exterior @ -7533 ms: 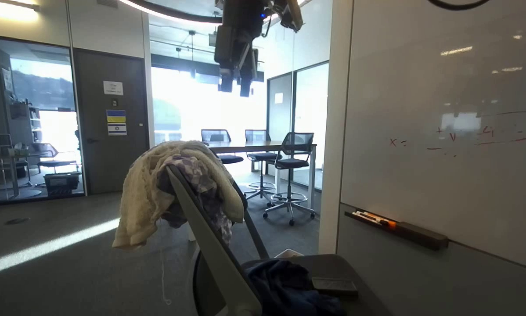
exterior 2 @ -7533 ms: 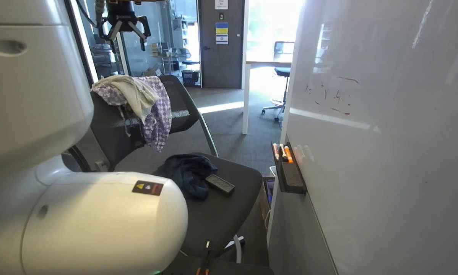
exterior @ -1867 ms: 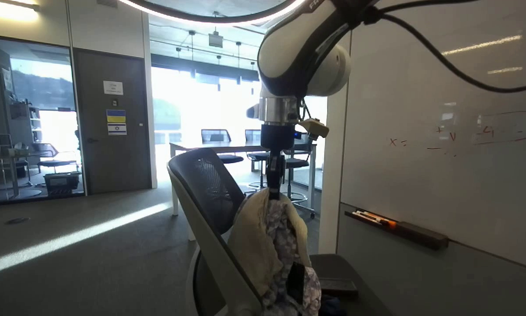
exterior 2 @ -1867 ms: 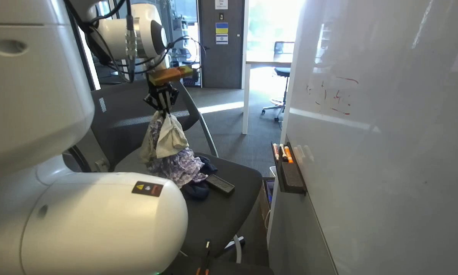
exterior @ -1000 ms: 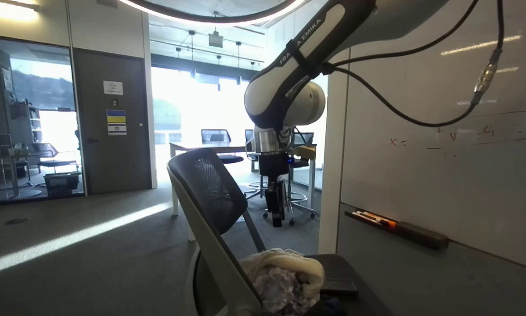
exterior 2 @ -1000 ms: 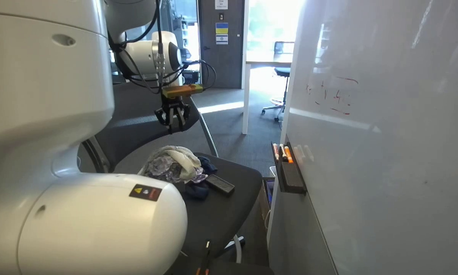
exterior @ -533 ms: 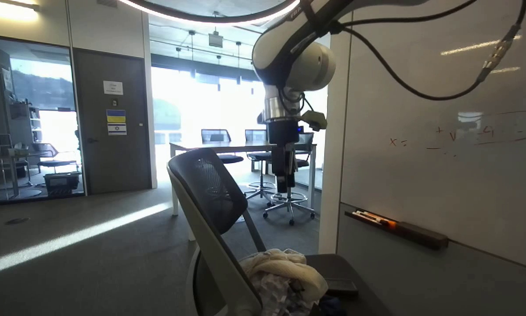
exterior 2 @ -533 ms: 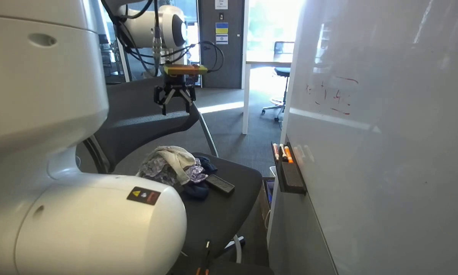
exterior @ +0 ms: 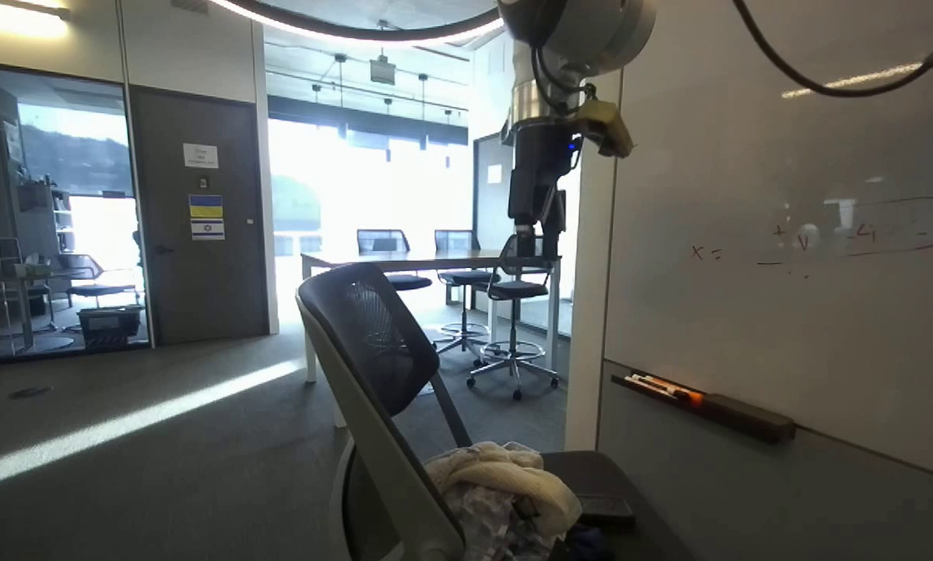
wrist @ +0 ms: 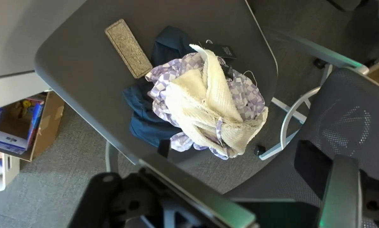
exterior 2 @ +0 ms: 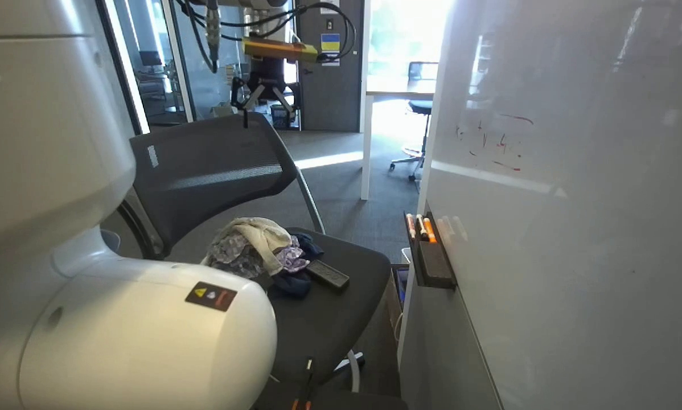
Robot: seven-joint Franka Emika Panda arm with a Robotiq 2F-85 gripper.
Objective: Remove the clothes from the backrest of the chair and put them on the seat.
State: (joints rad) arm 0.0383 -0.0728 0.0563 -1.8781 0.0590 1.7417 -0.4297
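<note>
The cream knit garment [wrist: 192, 104] and the purple checkered garment [wrist: 248, 95] lie bunched together on the chair seat [exterior 2: 329, 319], partly over a navy cloth [wrist: 150, 118]. The cream garment [exterior 2: 264, 233] and the navy cloth [exterior 2: 292, 285] also show in an exterior view. In another exterior view, the chair frame partly hides the cream garment [exterior: 513, 475]. The backrest [exterior 2: 216, 165] is bare. My gripper [exterior: 537, 248] is open and empty, well above the seat and apart from the clothes. Its spread fingers also show in the wrist view [wrist: 238, 158].
A flat dark block [exterior 2: 328, 274] lies on the seat beside the navy cloth. A whiteboard [exterior 2: 568, 171] with a marker tray [exterior 2: 435, 267] stands beside the chair. A cardboard box [wrist: 48, 126] is on the floor. A high table and stools stand farther back.
The clothes hung over the backrest, then my gripper carried them above the seat and let go. They now lie on the seat. My gripper has opened wider and risen away.
</note>
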